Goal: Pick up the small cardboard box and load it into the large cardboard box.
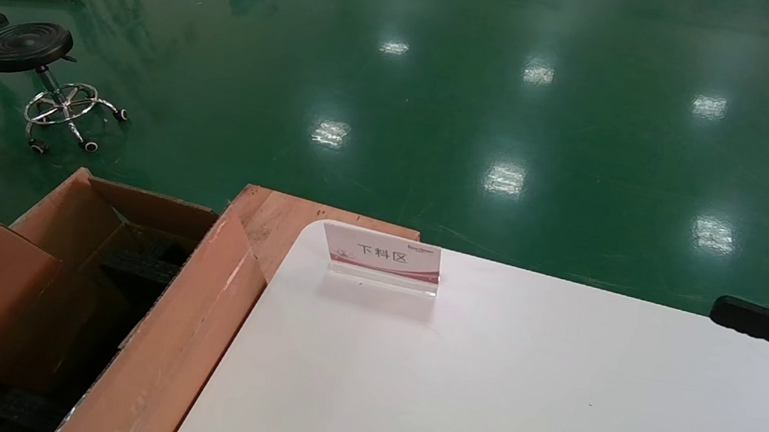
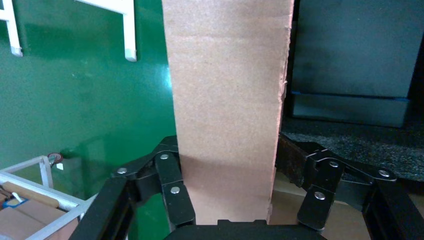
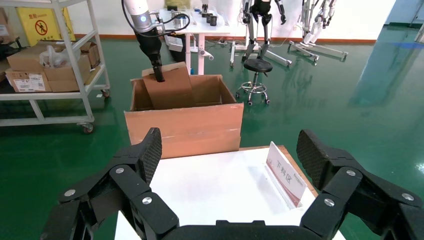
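Left claw (image 2: 225, 200) pinching the small cardboard box (image 2: 227, 100) inside the large cardboard box (image 1: 111, 312); right claw (image 3: 227, 165) spread, idle.

Matt cardboard small cardboard box (image 2: 227, 100); glossy green floor (image 1: 521, 114); smooth white table (image 1: 519, 388).

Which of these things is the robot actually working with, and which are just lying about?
In use:
- small cardboard box, clamped in the left gripper
- large cardboard box, which it hangs over

Just there:
- right gripper, open over the white table
- sign card
- wooden board
- black stool
- shelving trolley
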Tool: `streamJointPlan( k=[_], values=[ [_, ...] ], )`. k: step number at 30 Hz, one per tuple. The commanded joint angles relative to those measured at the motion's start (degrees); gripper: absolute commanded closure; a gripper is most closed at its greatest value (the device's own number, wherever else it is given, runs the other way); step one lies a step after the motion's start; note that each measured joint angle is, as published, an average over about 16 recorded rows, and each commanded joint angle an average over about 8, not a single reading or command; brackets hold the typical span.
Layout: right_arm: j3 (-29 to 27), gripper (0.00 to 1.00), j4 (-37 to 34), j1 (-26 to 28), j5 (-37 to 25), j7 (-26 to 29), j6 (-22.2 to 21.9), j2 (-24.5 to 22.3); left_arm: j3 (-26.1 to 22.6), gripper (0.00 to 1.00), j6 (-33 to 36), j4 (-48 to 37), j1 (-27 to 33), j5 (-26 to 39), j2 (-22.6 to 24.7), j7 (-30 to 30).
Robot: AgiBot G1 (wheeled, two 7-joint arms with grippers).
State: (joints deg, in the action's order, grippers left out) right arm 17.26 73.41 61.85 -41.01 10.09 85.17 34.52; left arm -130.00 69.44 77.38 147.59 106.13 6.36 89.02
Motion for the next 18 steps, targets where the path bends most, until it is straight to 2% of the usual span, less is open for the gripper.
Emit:
streamJointPlan(
  k=[1,18],
  values=[
    [0.00,0.00,0.00,0.00,0.00,0.00,0.00,0.00,0.00,0.00,0.01,0.00,0.00,0.03,0.01,-0.01],
    [0.00,0.00,0.00,0.00,0.00,0.00,0.00,0.00,0.04,0.00,-0.09,-0.26,0.02,0.01,0.38,-0.27]
  ],
)
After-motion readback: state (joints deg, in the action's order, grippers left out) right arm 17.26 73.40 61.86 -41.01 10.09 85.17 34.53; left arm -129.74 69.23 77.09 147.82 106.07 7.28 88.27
